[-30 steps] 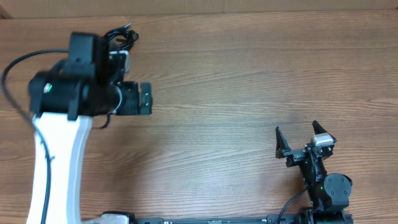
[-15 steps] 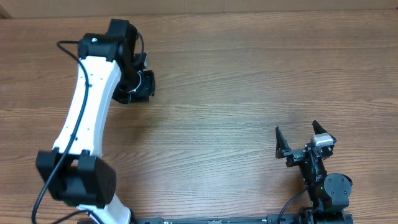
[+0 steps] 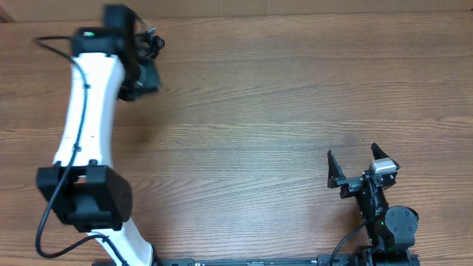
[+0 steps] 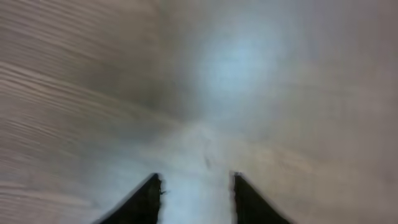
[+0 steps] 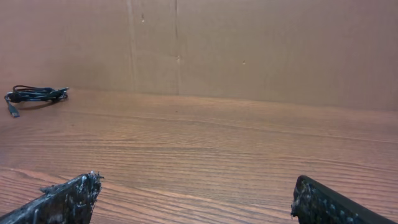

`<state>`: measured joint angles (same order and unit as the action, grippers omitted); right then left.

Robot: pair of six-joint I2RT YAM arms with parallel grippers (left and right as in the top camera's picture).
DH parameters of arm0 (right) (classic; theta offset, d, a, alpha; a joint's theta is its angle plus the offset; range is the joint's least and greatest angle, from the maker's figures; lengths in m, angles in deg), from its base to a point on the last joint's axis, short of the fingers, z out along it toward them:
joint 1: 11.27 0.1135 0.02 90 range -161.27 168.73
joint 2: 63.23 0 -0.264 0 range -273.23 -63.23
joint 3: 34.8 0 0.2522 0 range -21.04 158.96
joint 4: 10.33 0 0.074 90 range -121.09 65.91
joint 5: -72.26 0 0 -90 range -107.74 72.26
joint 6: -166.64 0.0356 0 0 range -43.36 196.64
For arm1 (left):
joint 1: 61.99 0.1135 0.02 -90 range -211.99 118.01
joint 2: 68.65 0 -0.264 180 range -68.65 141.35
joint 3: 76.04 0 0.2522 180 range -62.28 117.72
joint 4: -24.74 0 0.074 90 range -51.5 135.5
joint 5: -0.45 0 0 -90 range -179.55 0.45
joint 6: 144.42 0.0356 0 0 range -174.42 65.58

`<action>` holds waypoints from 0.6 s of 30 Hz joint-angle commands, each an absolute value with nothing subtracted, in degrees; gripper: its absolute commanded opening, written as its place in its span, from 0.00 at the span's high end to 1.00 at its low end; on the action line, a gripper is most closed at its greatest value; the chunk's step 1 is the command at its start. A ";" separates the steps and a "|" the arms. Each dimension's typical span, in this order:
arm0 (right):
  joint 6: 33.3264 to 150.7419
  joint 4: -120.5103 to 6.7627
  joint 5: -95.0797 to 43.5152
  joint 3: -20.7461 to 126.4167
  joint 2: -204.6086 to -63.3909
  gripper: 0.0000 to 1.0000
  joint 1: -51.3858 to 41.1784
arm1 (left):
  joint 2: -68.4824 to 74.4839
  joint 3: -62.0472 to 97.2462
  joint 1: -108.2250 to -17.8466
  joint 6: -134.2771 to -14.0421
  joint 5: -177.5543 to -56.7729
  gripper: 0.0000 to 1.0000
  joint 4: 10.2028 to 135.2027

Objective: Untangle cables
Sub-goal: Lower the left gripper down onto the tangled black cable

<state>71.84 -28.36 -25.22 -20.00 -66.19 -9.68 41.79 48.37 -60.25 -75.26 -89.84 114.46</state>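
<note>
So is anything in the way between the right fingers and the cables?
Nothing visible. Only bare table lies between the open right fingers and the cables, which sit bundled near the far edge.

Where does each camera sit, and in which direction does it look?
Overhead: above the table, looking straight down; the left arm and right gripper show.
Left wrist: on the left gripper, facing blurred tabletop; two dark fingertips show.
Right wrist: low over the table, facing a cardboard wall; its spread fingertips show.
Shared: overhead and right wrist both see the cables.
</note>
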 commanded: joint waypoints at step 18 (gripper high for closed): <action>71.44 -28.10 -25.36 -20.59 -66.10 0.00 -9.35 | 58.64 49.16 -54.57 -79.79 -86.59 0.79 96.84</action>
